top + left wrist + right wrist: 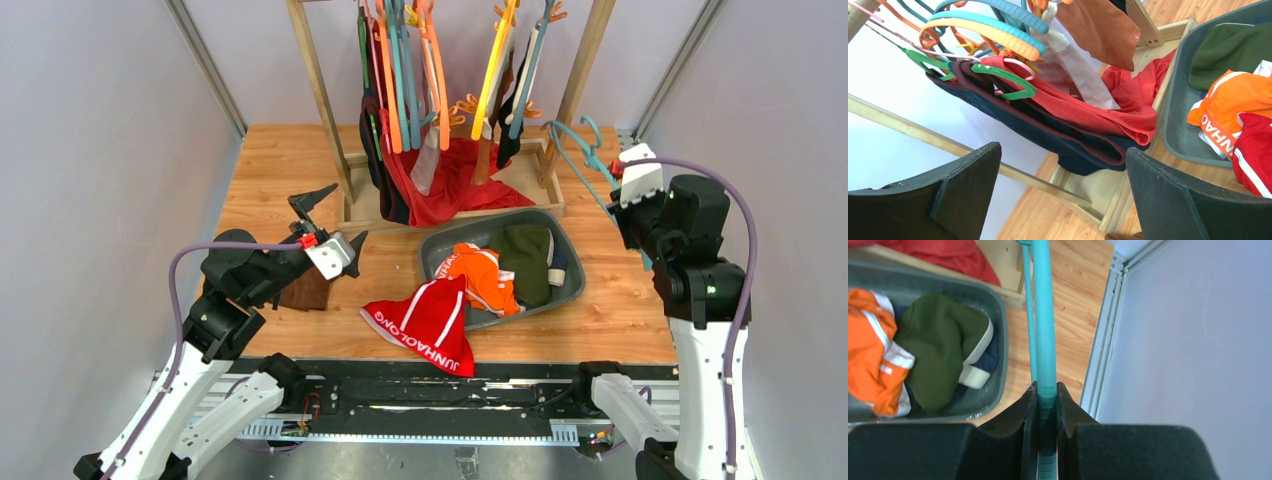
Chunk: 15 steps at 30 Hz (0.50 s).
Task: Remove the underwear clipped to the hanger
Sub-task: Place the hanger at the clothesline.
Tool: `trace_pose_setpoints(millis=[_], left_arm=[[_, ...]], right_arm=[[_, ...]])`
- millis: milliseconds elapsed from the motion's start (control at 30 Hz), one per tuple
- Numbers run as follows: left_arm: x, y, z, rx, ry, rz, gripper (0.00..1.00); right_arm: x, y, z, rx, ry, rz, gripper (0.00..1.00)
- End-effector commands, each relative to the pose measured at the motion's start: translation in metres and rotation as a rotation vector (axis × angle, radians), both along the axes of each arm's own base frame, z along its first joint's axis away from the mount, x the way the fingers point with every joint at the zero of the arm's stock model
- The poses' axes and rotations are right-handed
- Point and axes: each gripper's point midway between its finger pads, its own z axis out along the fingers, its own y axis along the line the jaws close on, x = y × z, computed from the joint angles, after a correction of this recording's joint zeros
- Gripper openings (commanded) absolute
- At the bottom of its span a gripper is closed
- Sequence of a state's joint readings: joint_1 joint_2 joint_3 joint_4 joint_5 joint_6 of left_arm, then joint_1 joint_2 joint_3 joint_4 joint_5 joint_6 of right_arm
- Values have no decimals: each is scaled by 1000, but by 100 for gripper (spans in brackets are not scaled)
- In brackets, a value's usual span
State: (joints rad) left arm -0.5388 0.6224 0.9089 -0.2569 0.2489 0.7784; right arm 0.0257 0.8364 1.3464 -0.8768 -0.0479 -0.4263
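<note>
On the wooden rack (318, 90) several coloured hangers (400, 70) carry cloths. Among them hang a pale piece of underwear (428, 160), a brown one (487, 145) and a black one (512, 125). The left wrist view shows the pale piece (1078, 75) and the brown piece (1098, 30) up close. Red briefs with white trim (425, 320) lie over the tub's front rim. My left gripper (335, 218) is open and holds nothing, left of the rack's base. My right gripper (1047, 390) is shut on a bare teal hanger (1043, 315) at the right of the table.
A grey tub (575, 285) holds orange briefs (480, 275) and a dark green garment (525, 260). A large red cloth (450, 185) and a dark navy cloth (1048, 135) drape from the rack into its base. A brown cloth (305, 290) lies under my left arm.
</note>
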Motion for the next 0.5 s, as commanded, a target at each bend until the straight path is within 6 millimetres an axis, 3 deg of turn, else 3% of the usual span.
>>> trace_pose_setpoints(millis=[0, 467], left_arm=[[-2, 1, 6, -5, -31, -3, 99], [-2, 0, 6, -3, -28, -9, 98]], right_arm=[[22, 0, 47, 58, -158, -33, 1], [74, 0, 100, 123, -274, -67, 1]])
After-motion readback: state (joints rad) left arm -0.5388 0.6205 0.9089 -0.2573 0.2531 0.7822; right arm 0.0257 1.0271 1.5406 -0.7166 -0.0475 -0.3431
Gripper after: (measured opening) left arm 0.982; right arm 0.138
